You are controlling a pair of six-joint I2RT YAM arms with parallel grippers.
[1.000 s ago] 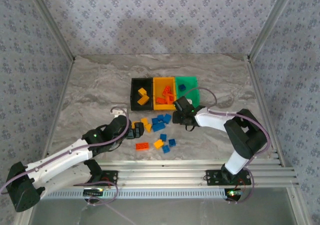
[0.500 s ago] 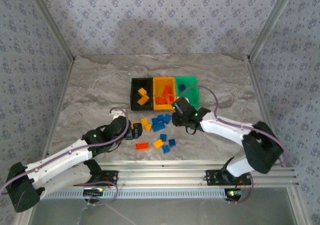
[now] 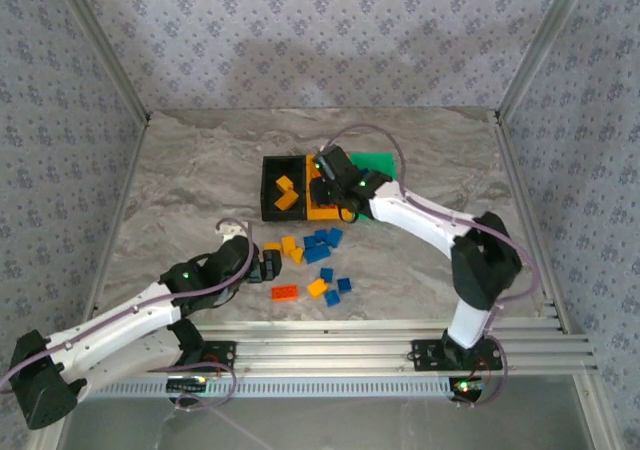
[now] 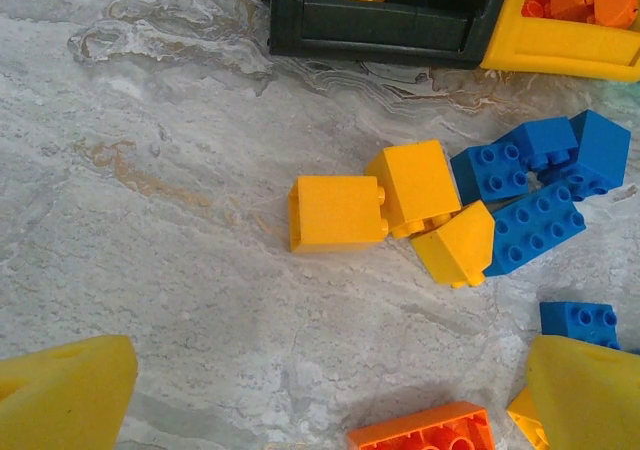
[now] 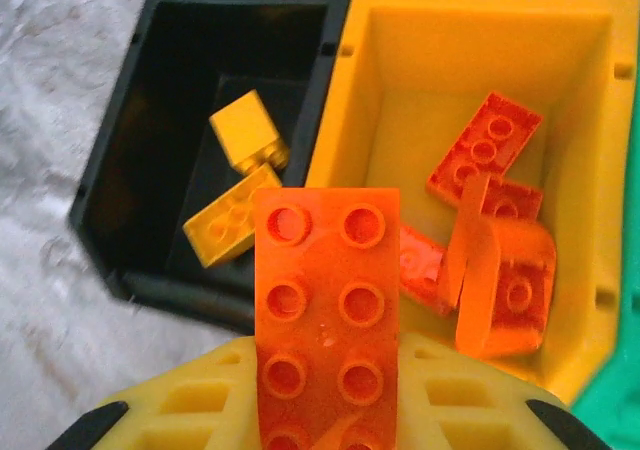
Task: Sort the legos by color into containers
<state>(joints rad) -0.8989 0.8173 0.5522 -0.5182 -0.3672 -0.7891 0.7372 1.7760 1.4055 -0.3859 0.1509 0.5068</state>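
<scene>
My right pincer (image 5: 325,400) is clamped on a red-orange brick (image 5: 325,310). From the wrist the brick lines up with the wall shared by the black bin (image 5: 130,150) and the yellow-orange bin (image 5: 470,50) ahead. The green bin (image 5: 622,400), off to its right, is cut off. My left pincer (image 4: 330,390) is spread wide and empty over bare table (image 4: 180,270), with yellow bricks (image 4: 338,212) and blue bricks (image 4: 535,225) just ahead.

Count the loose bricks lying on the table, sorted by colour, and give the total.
Yellow bricks: 4
Blue bricks: 7
Red-orange bricks: 1
Total: 12
</scene>
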